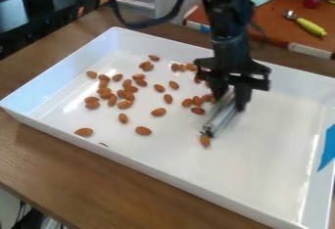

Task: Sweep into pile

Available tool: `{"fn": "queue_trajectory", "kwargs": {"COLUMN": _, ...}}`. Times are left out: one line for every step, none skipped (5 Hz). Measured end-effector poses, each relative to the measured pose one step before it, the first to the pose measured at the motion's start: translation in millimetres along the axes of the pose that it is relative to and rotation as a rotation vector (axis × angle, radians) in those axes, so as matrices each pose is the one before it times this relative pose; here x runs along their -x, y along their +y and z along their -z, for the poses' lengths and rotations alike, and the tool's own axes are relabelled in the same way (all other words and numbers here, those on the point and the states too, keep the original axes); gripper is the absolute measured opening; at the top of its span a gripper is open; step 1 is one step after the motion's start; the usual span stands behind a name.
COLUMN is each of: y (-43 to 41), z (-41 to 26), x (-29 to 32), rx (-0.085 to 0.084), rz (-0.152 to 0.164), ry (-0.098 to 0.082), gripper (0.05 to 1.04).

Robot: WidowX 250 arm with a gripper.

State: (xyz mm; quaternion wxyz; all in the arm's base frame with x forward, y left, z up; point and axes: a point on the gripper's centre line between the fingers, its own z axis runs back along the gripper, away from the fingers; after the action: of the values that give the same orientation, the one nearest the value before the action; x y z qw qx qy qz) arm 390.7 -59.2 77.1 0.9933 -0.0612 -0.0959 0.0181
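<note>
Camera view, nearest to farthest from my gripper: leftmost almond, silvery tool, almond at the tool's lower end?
1. Silvery tool: in the gripper.
2. Almond at its lower end: just beyond, toward the camera.
3. Leftmost almond: picture left, near the tray's front wall.

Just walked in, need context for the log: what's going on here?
The robot's gripper holds a pale, shiny tool down in the white tray, with one almond right at its lower end. The other almonds lie loosely scattered, mostly in the picture's left half. No single pile yet.
</note>
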Motion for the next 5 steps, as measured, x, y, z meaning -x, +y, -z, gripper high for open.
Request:
{"fn": "queue_trajectory", "kwargs": {"y": 19.1, "z": -2.05, "x": -0.41, "rx": 0.0039, "rz": -0.0166, "ry": 0.0138, "gripper": 0.381}}
{"fn": "queue_trajectory", "kwargs": {"y": 19.25, "z": -3.27, "x": 0.88, "rx": -0.0012, "rz": -0.0124, "ry": 0.0207, "gripper": 0.381}}
{"fn": "queue_trajectory", "kwargs": {"y": 30.75, "z": -3.53, "x": -5.23, "rx": 0.0012, "rz": -0.0526, "ry": 0.0251, "gripper": 0.381}}
{"fn": "queue_trajectory", "kwargs": {"y": 11.25, "z": -0.82, "x": -11.78, "rx": -0.0034, "rz": -0.023, "ry": -0.01, "gripper": 0.381}}
{"fn": "queue_trajectory", "kwargs": {"y": 5.94, "z": 2.0, "x": -8.2, "rx": -0.0033, "rz": -0.007, "ry": 0.0014, "gripper": 0.381}}
